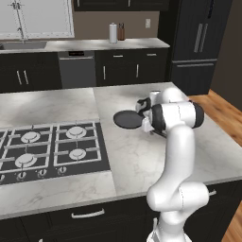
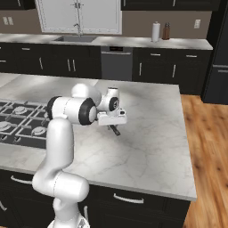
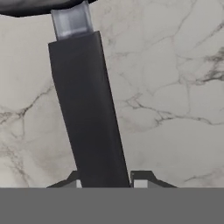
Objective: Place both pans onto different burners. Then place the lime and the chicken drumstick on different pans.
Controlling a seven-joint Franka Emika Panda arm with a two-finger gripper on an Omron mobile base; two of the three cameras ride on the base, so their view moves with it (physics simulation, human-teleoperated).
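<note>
Left base camera is looking forward and down from behind the arm's left, right base camera from its right; both are sharing the marble desk point(image 1: 137, 156) and cooktop point(image 1: 52, 151). Hand camera is sitting very close, facing down along the dark pan handle point(image 3: 89, 113).

Dark pan point(image 1: 127, 119): right side hidden behind the robot's wrist.
Pan handle point(image 3: 89, 113): lower end cut off between the end effector point(image 3: 105, 180) fingertips.
Cooktop point(image 1: 52, 149): left part cropped.

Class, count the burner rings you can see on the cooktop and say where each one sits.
4: back left, back right, front left, the largest, and front right on the black cooktop. The picture's left edge cuts the cooktop, so more may be hidden.
</note>
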